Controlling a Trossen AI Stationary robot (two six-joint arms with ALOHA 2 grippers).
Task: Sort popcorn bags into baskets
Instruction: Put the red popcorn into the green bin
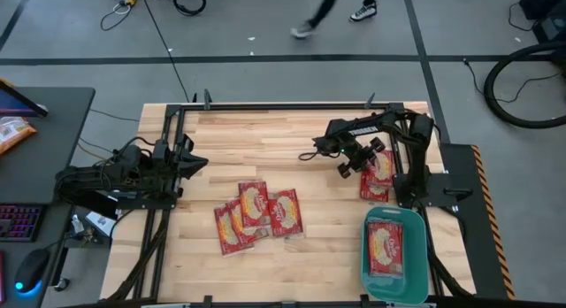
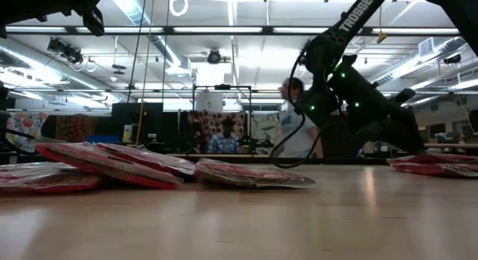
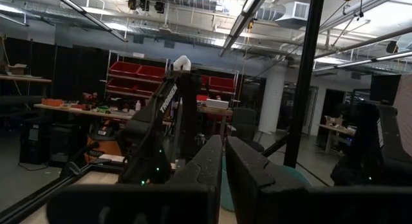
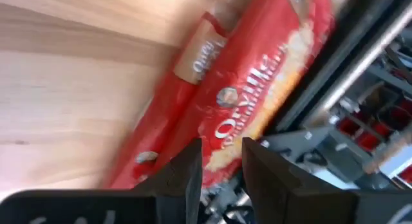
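Two red popcorn bags (image 1: 378, 173) lie stacked flat near the table's right edge, just beyond the teal basket (image 1: 416, 286); the right wrist view shows this stack (image 4: 257, 102) close up. My right gripper (image 1: 358, 165) (image 4: 221, 156) hovers just over the stack's left side, slightly open with nothing between its fingers. One bag (image 1: 385, 246) lies flat inside the basket. Four more bags (image 1: 255, 215) overlap mid-table. My left gripper (image 1: 190, 162) (image 3: 223, 159) waits shut at the left edge.
The right arm's base (image 1: 416, 188) stands beside the stack and the basket. Bare wood lies between the mid-table bags and the stack. A side desk on the left holds an orange-and-white packet (image 1: 13, 131). A person (image 1: 336, 11) walks past beyond the far edge.
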